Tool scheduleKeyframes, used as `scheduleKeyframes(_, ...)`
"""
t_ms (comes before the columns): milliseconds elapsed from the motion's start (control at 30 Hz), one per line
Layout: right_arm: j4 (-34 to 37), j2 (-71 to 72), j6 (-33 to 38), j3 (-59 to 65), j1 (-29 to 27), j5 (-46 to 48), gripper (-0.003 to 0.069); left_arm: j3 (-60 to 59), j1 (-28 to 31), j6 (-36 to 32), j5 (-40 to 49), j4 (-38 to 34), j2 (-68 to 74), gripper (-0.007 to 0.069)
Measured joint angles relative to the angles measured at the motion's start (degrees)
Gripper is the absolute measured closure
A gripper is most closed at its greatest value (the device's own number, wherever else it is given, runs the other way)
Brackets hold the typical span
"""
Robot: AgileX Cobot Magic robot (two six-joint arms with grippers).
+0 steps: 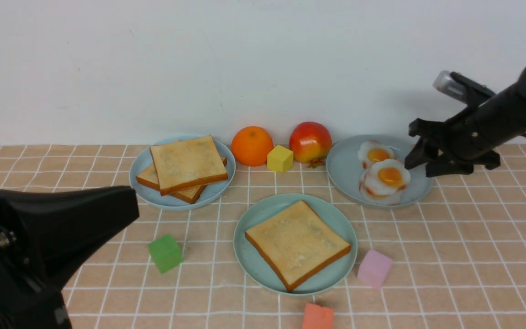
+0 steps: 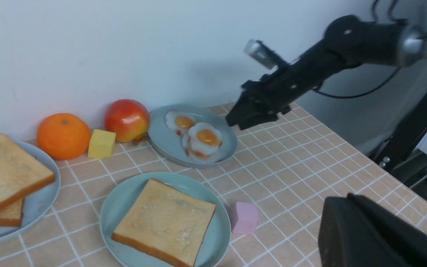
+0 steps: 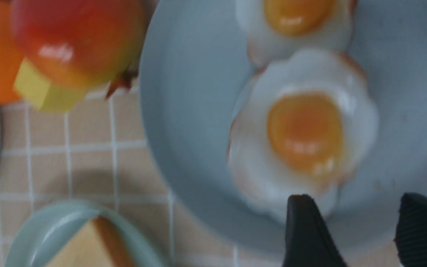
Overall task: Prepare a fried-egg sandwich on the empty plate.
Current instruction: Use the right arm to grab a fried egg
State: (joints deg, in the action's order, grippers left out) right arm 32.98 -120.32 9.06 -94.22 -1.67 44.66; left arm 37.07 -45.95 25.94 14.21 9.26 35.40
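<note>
The mint-green plate (image 1: 263, 214) sits in the middle and carries one toast slice (image 1: 297, 244). Two more toast slices (image 1: 187, 162) are stacked on the pale blue plate (image 1: 139, 164) at the back left. Three fried eggs, two stacked near and one far, lie on the grey-blue plate (image 1: 345, 169) at the back right. My right gripper (image 1: 420, 167) is open and empty, hovering just over that plate's right rim beside the near eggs (image 3: 306, 133). My left gripper (image 1: 130, 205) is shut and empty, raised at the front left.
An orange (image 1: 252, 145), a yellow cube (image 1: 280, 158) and an apple (image 1: 310, 141) stand by the back wall between the plates. A green cube (image 1: 165, 252), a pink cube (image 1: 375, 268) and a red-orange cube (image 1: 318, 317) lie around the mint-green plate.
</note>
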Motion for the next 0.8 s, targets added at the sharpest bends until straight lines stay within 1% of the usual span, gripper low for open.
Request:
scheduleKeyframes(167, 1.53, -6.20, -0.22, -5.79, -0.96, 0.00, 0.0309, 0.00, 0.00, 0.39, -0.13, -0.13, 0.00, 0.0638)
scheduleKeyframes(300, 2.11, -9.22, -0.90, -8.13, -1.06, -0.05, 0.0309, 0.00, 0.00, 0.39, -0.18, -0.49, 0.00, 0.0638)
scheduleKeyframes(533, 3.31, -11.15, -1.52, -9.13, -1.13, -1.51, 0.0309, 0.00, 0.00, 0.39, -0.19, -2.55, 0.00, 0.0638)
scheduleKeyframes(800, 5.43, -11.43, -1.55, -9.20, -1.13, -1.61, 0.0309, 0.00, 0.00, 0.39, -0.24, -2.74, 0.00, 0.0638)
